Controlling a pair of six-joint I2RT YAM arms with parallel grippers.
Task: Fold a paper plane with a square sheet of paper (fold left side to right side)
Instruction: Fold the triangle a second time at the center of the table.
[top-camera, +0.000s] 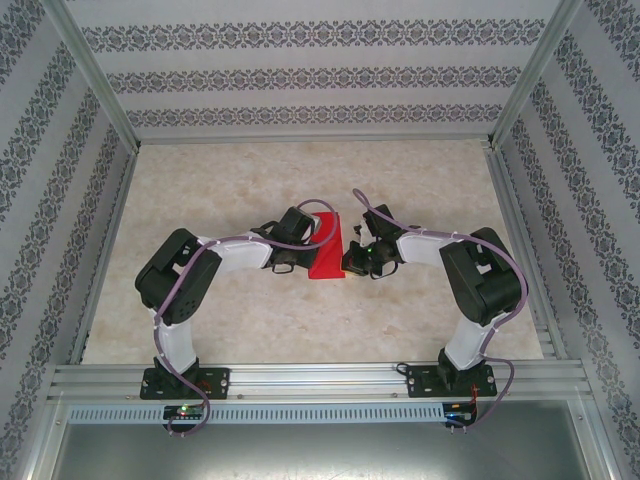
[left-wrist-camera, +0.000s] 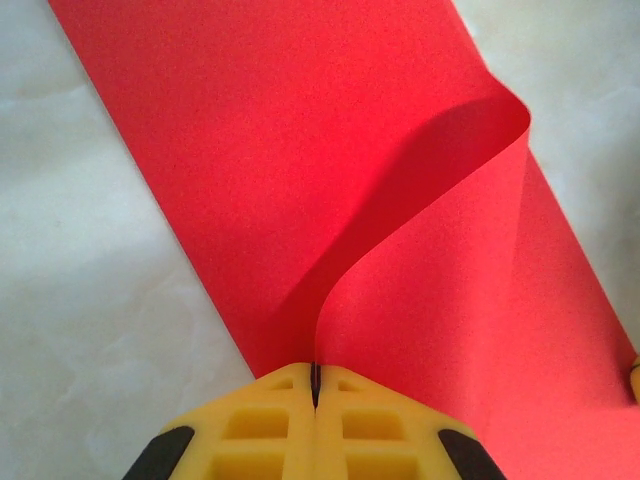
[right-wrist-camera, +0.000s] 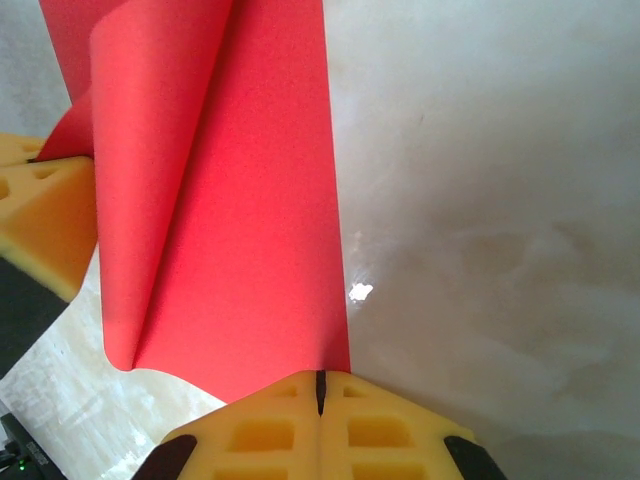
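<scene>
The square sheet of paper is bright red and lies on the table between the two arms. It is a plain sheet with no paper plane shape. My left gripper is shut on the sheet's left edge. That side is lifted and curls over as a flap toward the right, while the rest lies flat. In the top view the left gripper stands at the sheet's far left part. My right gripper is shut, its tips down at the sheet's right edge. In the top view it touches the sheet's right side.
The marble-patterned table is ringed by an aluminium frame and patterned walls. A left fingertip shows at the left of the right wrist view, close to the curled flap. Open tabletop lies right of the sheet.
</scene>
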